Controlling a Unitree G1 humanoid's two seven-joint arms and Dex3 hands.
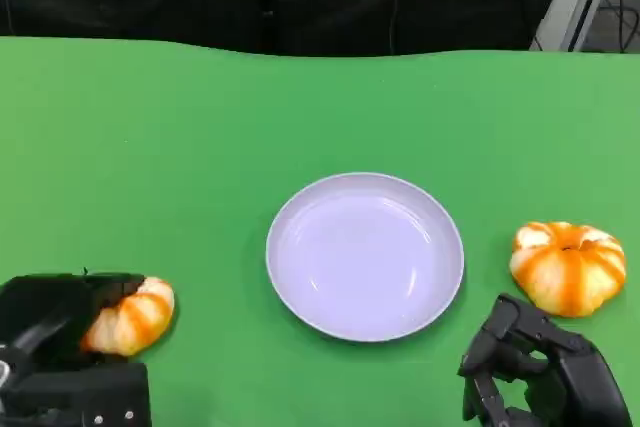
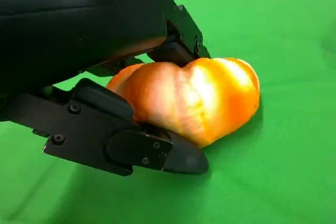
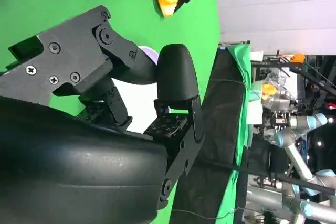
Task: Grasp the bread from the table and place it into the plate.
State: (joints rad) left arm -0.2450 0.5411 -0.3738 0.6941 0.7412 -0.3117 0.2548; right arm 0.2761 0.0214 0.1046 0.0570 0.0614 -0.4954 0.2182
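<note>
My left hand (image 2: 113, 95) has its fingers closing around the croissant-shaped bread (image 2: 197, 100), which sits between them on the green cloth (image 1: 200, 127), with the plate (image 1: 300, 212) off to that hand's right. I worry the glossy, ridged, rounded crust could squirt out of the smooth hard black fingers as I lift, since only its near end lies between them. My right hand (image 1: 535, 372) holds nothing, fingers loosely curled, just short of the pumpkin-shaped roll (image 1: 568, 265); the plate's shallow, slick rim could let the bread slide.
</note>
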